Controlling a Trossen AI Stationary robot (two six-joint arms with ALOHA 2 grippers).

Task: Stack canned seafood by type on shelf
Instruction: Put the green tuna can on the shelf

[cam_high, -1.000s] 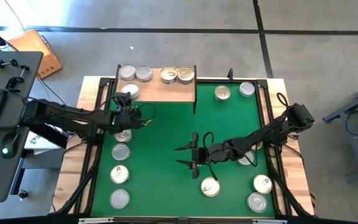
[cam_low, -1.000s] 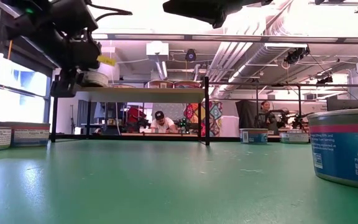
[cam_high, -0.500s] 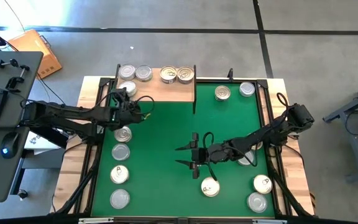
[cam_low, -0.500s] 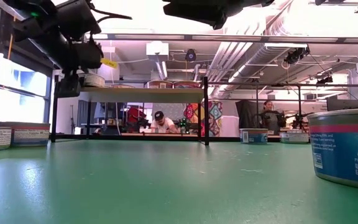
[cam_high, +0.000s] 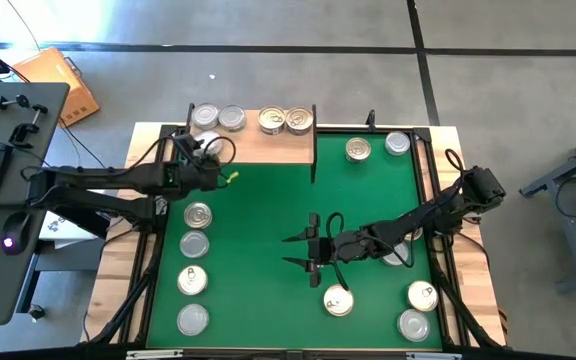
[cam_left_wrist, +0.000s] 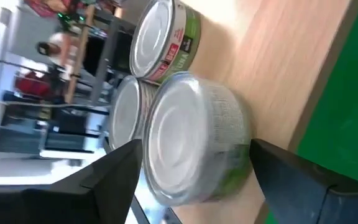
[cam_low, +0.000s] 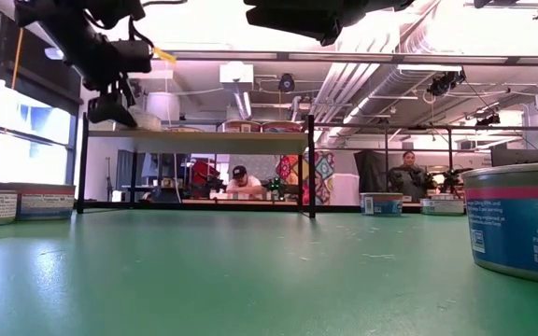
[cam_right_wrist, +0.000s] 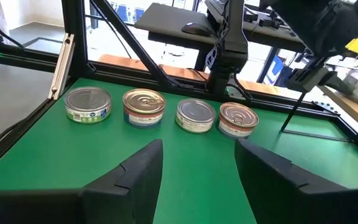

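Note:
The shelf (cam_high: 258, 148) stands at the mat's far left, with silver-lidded cans (cam_high: 218, 118) and gold-lidded cans (cam_high: 285, 121) along its back. One more silver-lidded can (cam_left_wrist: 191, 143) stands on its base near the shelf's left front. My left gripper (cam_high: 204, 152) is open, with a finger on either side of that can. A column of several cans (cam_high: 194, 243) stands on the mat along its left edge. My right gripper (cam_high: 300, 250) hovers open over the middle of the mat with nothing between its fingers.
Two cans (cam_high: 358, 150) stand at the far right of the mat. Three more (cam_high: 423, 295) stand at the near right, and one (cam_high: 398, 256) lies partly under my right arm. Black shelf posts (cam_low: 310, 168) rise from the mat. People show in the room behind.
My left gripper has opened wider around the silver-lidded can, which stays on the shelf. It has risen a little above the shelf board and rolled about its own axis. My right arm has kept still.

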